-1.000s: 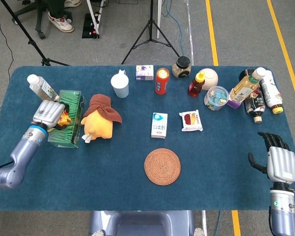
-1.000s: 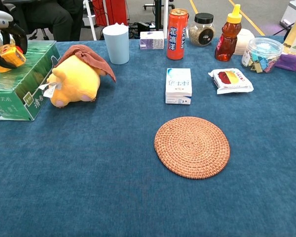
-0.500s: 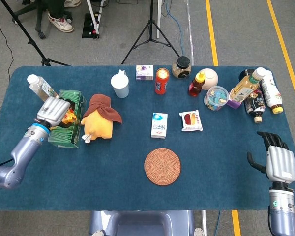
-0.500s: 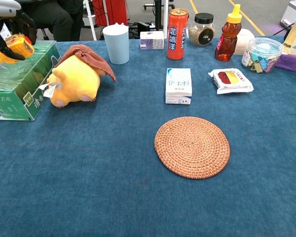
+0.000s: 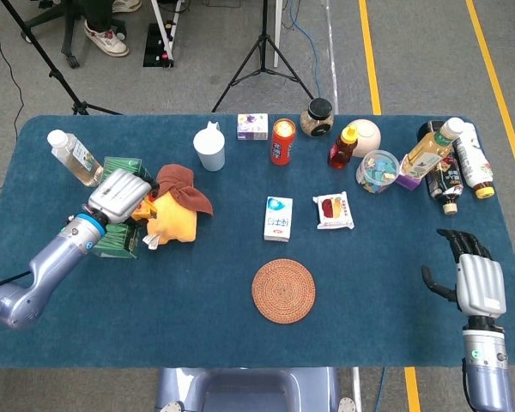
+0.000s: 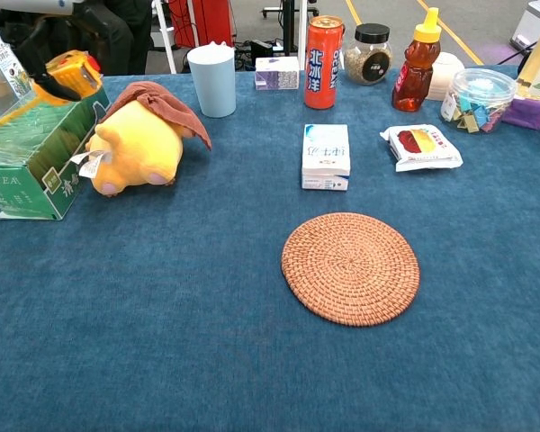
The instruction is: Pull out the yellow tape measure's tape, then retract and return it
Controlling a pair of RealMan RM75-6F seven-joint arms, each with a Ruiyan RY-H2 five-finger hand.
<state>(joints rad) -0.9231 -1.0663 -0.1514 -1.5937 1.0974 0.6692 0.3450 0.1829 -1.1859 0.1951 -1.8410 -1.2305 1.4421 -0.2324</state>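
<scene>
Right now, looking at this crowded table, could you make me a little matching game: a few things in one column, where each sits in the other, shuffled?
Things:
1. yellow tape measure
2. woven coaster
3. red can
4. yellow plush toy

Places:
A. at the far edge of the table, between the small purple box and the dark-lidded jar
B. held by the left hand, above the green tea box
C. beside the green tea box, wearing a brown cloth
D. alone on the cloth, nearest the robot

Pairs: 1-B, 2-D, 3-A, 4-C

Grey floor with yellow lines, black tripod behind.
</scene>
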